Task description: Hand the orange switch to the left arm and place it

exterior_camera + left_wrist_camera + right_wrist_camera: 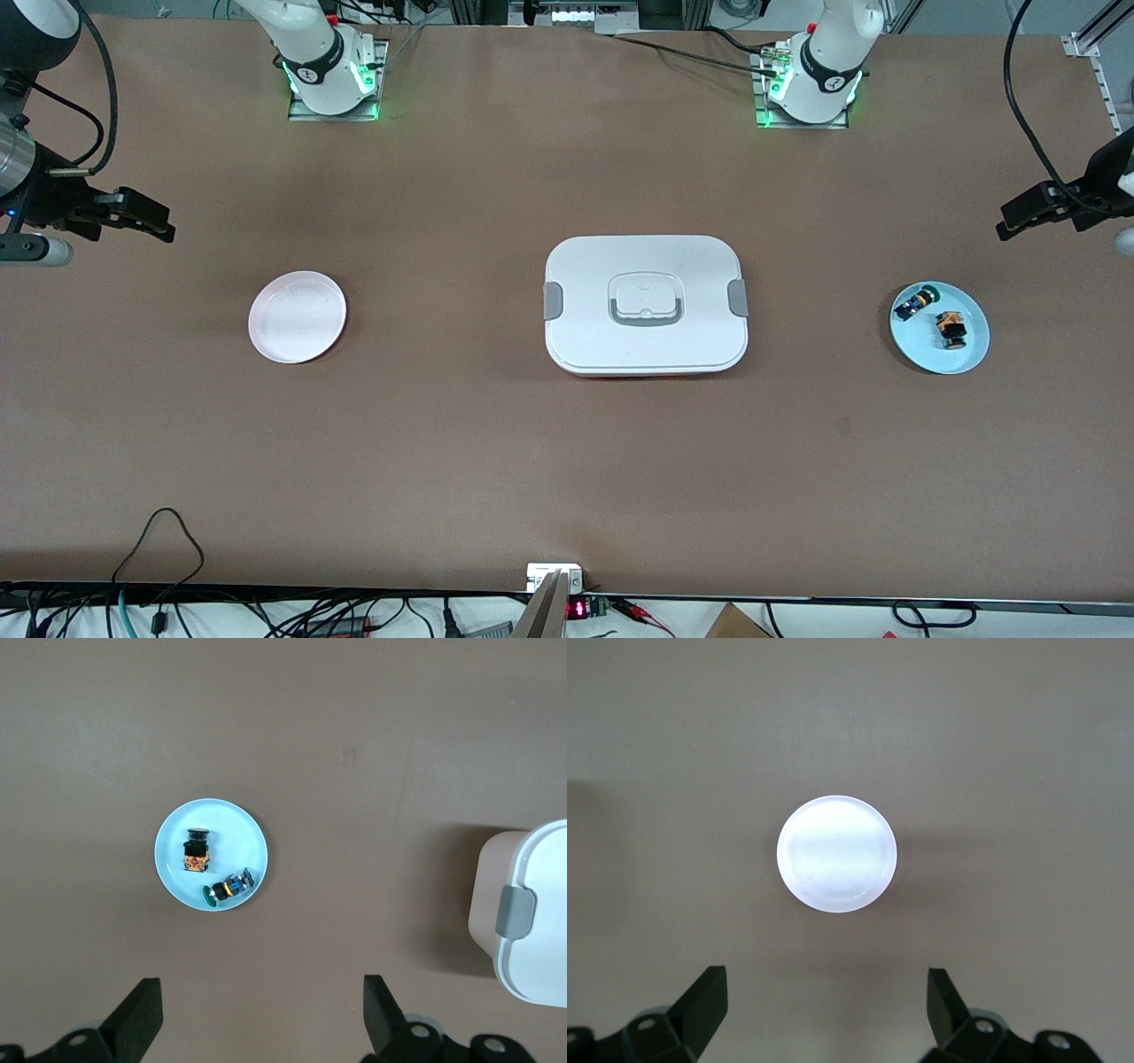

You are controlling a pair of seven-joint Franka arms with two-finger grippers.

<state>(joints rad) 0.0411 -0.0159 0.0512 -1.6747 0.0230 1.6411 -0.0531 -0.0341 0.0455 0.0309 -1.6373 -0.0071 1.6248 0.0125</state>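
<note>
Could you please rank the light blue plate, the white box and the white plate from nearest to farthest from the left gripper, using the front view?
From the left gripper:
1. Light blue plate, at the left arm's end.
2. White box, mid-table.
3. White plate, toward the right arm's end.

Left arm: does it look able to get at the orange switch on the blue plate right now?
Probably yes. The left gripper hangs open above the table beside the blue plate, and nothing covers the orange switch; only the blue-black part lies close by.
</note>
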